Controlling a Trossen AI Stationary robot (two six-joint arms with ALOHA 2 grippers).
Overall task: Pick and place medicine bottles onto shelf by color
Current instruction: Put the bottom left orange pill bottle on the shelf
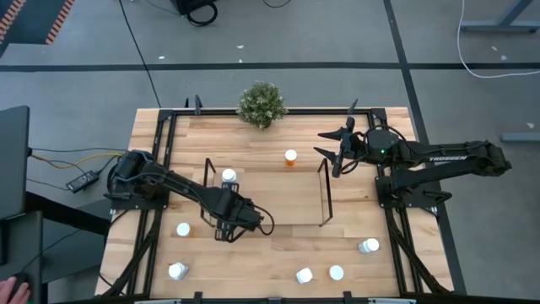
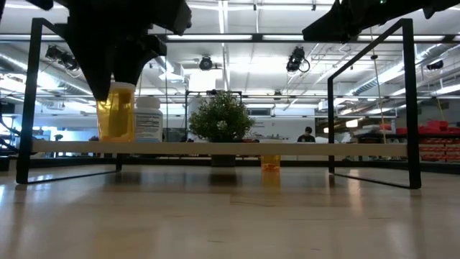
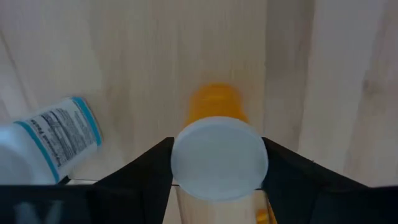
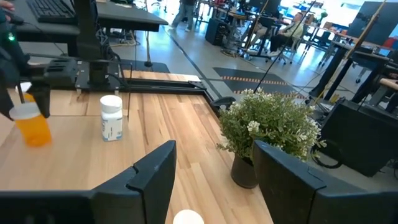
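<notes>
So the left gripper (image 3: 217, 163) is clamped on an orange medicine bottle (image 2: 116, 109) and has it over the shelf (image 1: 323, 196) deck, near the left end frame, right beside a white bottle (image 2: 148, 119) standing on that deck. Another orange one (image 1: 290, 158) sits on the table (image 1: 270, 257) behind the shelf. Right gripper (image 1: 339, 149) hangs with fingers spread near the back right corner, by the potted plant (image 1: 261, 104). Five white-capped bottles are scattered over the table's front part.

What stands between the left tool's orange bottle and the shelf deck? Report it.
Nothing visible does. The left tool holds the orange bottle right at the shelf deck; a white bottle stands beside it on the deck, not under it.
</notes>
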